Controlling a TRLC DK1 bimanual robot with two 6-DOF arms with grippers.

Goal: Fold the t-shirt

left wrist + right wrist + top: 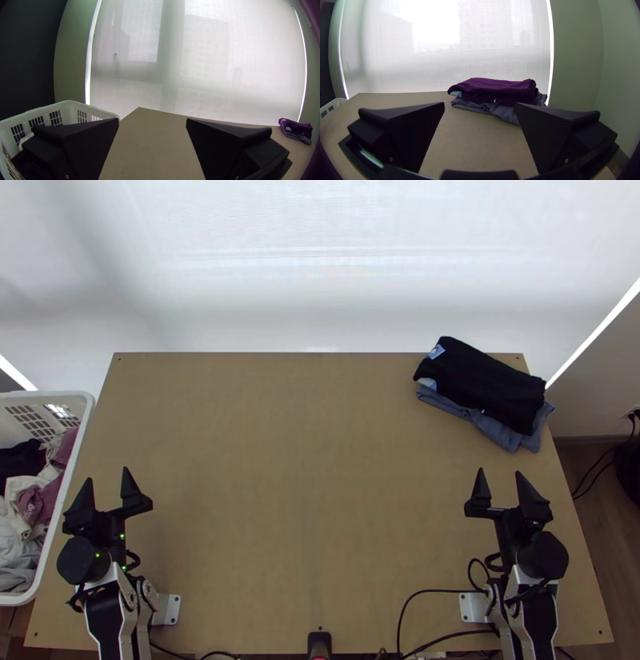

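Observation:
A dark folded garment (484, 384) lies on a blue-grey folded one (504, 434) at the table's far right corner; which of them is a t-shirt I cannot tell. My left gripper (108, 474) stands open over the table's left side, beside the basket. My right gripper (499, 473) is open too, nearer the table's front than the pile and apart from it. In the left wrist view, my left gripper (152, 121) has nothing between its fingers. Beyond my right gripper (480, 105) in the right wrist view, the upper garment (496, 89) looks purple.
A white basket (68, 500) holding bunched clothes (32, 500) stands at the table's left edge. Bare wooden tabletop (304, 484) stretches between the arms. Cables (424, 592) lie along the near edge by the right base.

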